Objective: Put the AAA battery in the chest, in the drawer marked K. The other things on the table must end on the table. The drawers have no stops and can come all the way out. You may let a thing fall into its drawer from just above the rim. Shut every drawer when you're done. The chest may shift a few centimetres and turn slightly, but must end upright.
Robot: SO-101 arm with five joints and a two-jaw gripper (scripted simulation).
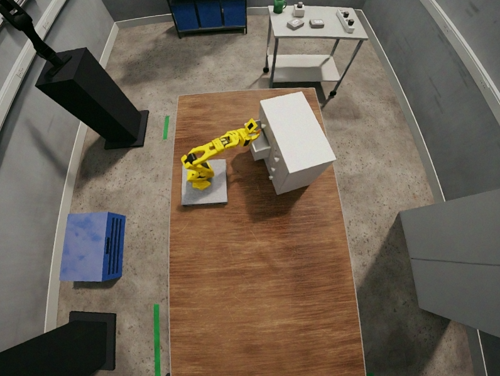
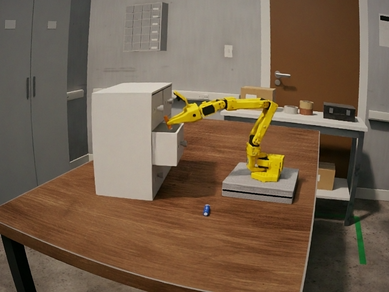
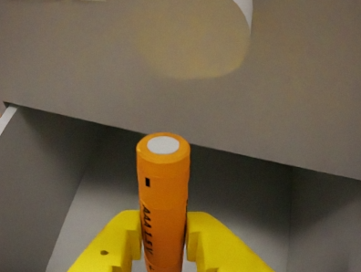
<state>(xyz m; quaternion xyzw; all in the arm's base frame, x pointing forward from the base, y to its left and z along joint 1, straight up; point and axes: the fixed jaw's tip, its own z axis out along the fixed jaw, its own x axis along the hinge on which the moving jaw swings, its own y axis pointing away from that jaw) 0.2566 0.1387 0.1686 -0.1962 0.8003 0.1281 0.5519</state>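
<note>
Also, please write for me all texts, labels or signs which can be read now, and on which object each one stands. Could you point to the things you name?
"AAA 1.5V": on the orange battery [image 2: 167, 122] [image 3: 164, 192].
Too small to read: the paper by the door [image 2: 384, 31].
Too small to read: the labels on the wall organizer [image 2: 146, 27].

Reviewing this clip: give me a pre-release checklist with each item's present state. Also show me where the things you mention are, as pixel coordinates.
1. Orange AAA battery [image 2: 167, 121] [image 3: 163, 196] held by the yellow gripper [image 1: 257, 131] [image 2: 170, 120] [image 3: 164, 242]: ok.
2. White pulled-out drawer [image 1: 260, 148] [image 2: 164, 149] open beneath the battery: ok.
3. That drawer marked K: cannot tell, no label readable.
4. White chest [image 1: 296, 129] [image 2: 122, 144] upright: ok.
5. Small blue cylinder [image 2: 206, 209] on the table: ok.
6. All drawers shut, needed only at the end: not ok.
</note>
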